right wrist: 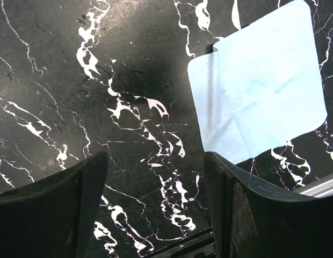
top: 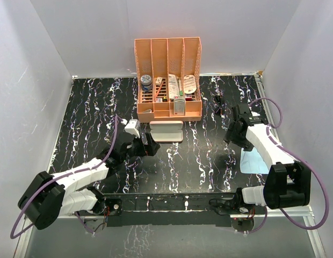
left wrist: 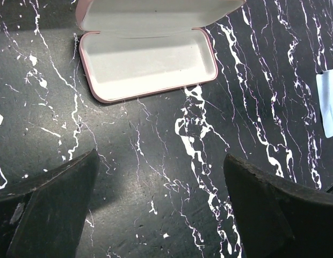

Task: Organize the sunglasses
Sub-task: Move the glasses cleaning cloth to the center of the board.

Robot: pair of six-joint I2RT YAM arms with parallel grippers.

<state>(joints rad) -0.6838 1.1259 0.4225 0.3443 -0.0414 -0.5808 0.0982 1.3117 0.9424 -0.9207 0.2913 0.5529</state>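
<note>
The sunglasses look like a small black shape (top: 218,104) on the dark table, just beyond my right gripper; they are hard to make out and show in neither wrist view. The pink case (top: 166,130) lies open and empty below the organizer, and its white lining shows in the left wrist view (left wrist: 147,64). My left gripper (top: 150,146) is open and empty over bare table, a little short of the case (left wrist: 161,161). My right gripper (top: 231,133) is open and empty above the table (right wrist: 156,161), beside the light blue cloth (right wrist: 258,91).
An orange desk organizer (top: 168,80) with several small items stands at the back centre. The light blue cloth (top: 255,160) lies flat at the right near my right arm, and its edge shows in the left wrist view (left wrist: 328,102). White walls enclose the table.
</note>
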